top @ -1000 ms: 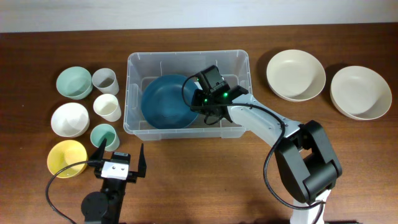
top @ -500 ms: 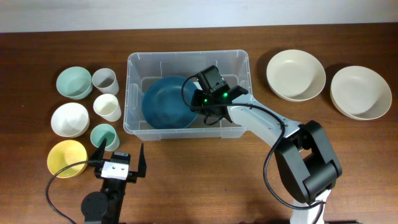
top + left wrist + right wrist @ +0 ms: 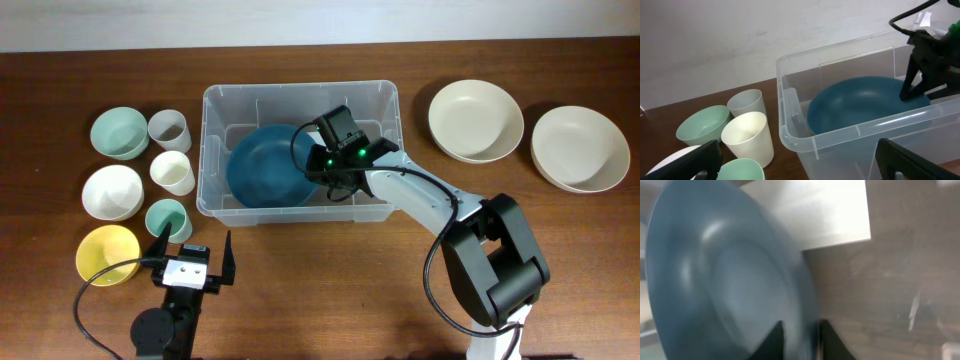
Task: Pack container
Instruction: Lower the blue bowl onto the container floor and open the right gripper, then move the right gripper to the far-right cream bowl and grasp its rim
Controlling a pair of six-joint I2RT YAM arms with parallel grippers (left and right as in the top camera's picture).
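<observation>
Left tool (image 3: pixel 195 240) at bench (image 3: pixel 330 290) front, jaws wide open, empty. Clear container (image 3: pixel 300 88) mid-bench beyond. Blue bowl (image 3: pixel 265 165) tilted inside container. Right tool (image 3: pixel 801 326) inside too, jaws slightly apart astride bowl rim; cannot tell whether gripping.

No readable text, brand or number appears. A white label (image 3: pixel 816 211) on the container (image 3: pixel 300 89) base, beyond the right jaws, looks blank.

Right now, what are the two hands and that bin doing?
Left hand open, idle by the cups. Right hand inside bin, astride blue plate's rim, grip unclear. Bowls wait outside.
</observation>
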